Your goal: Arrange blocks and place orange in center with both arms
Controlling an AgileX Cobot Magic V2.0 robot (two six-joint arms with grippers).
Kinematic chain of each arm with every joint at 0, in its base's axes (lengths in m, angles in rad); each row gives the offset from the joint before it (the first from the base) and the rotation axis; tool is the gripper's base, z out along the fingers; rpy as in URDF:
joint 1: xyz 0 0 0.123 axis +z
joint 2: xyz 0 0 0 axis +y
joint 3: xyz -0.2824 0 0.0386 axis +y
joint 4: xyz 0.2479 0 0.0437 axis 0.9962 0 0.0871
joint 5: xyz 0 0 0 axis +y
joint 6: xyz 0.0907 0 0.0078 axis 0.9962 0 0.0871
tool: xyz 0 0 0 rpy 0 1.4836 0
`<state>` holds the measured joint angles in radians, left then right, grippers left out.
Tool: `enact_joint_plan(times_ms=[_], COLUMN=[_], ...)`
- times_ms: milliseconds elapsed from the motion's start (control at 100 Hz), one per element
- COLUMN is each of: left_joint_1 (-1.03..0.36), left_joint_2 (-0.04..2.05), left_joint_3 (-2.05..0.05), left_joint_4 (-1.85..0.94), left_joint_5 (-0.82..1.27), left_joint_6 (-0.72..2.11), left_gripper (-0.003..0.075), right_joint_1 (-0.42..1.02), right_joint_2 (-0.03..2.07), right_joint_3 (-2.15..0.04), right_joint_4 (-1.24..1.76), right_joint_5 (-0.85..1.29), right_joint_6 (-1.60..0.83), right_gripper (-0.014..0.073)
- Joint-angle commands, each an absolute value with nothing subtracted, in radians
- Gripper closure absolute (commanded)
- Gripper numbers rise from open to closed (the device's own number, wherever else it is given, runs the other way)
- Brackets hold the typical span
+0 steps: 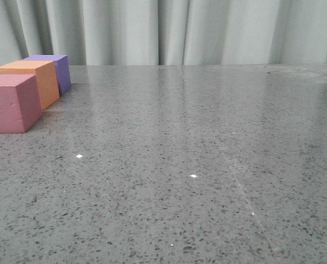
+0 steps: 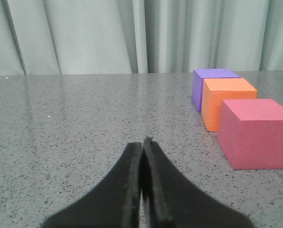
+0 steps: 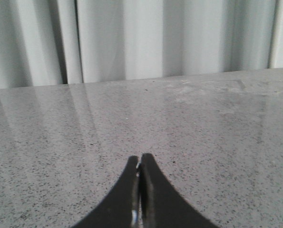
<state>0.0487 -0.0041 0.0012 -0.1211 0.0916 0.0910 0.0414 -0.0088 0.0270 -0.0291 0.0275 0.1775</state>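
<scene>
Three cubes stand in a row at the table's far left, running away from me. The pink block (image 1: 10,103) is nearest, the orange block (image 1: 32,81) sits in the middle, and the purple block (image 1: 57,69) is farthest. In the left wrist view the same row appears: purple (image 2: 210,85), orange (image 2: 225,101), pink (image 2: 257,133). My left gripper (image 2: 142,142) is shut and empty, well apart from the cubes. My right gripper (image 3: 140,159) is shut over bare table, holding nothing. Neither gripper shows in the front view.
The grey speckled table (image 1: 196,165) stretches wide to the right of the cubes. A pale curtain (image 1: 168,30) hangs behind the table's far edge.
</scene>
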Motion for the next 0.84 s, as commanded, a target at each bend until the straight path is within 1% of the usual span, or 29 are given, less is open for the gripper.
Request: enact_joint_plan(times_ms=[0, 830], left_joint_1=[0.046, 0.046], left_joint_2=[-0.037, -0.037], left_joint_3=[0.021, 0.021], left_joint_4=[-0.123, -0.123], left_joint_5=[0.022, 0.022], left_joint_6=[0.082, 0.082], left_gripper=[0.0739, 0.0739], right_joint_1=[0.032, 0.032], right_joint_2=[-0.037, -0.037], right_joint_3=[0.023, 0.023], right_joint_4=[-0.027, -0.030], right_joint_5=[-0.041, -0.013], right_joint_6=[0.165, 0.165], right_gripper=[0.0715, 0.0715])
